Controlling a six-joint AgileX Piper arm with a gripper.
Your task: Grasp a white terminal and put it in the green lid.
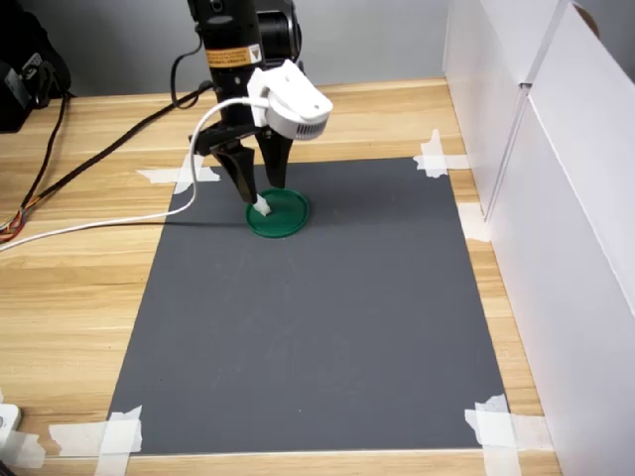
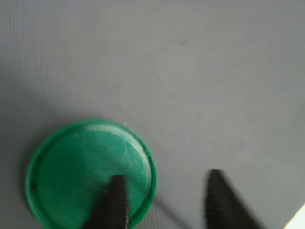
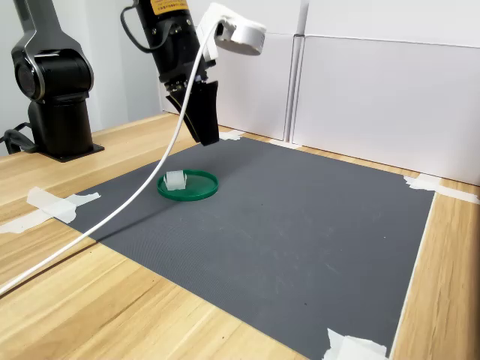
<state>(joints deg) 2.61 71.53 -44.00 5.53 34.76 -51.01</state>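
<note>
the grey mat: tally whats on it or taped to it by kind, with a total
green lid: 1
white terminal, lying in the lid: 1
white tape patches at the mat's corners, first at: 4
Total: 6
The gripper hangs open above the lid and holds nothing.

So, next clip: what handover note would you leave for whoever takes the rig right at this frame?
End effector: open, holding nothing, hanging above the green lid.
White terminal: resting inside the lid near its rim, clear of the fingers in the second exterior view.
Lid sits on the dark grey mat, toward the far end in the first exterior view.
Done: terminal placed and released.
Left: pull the arm clear.
</note>
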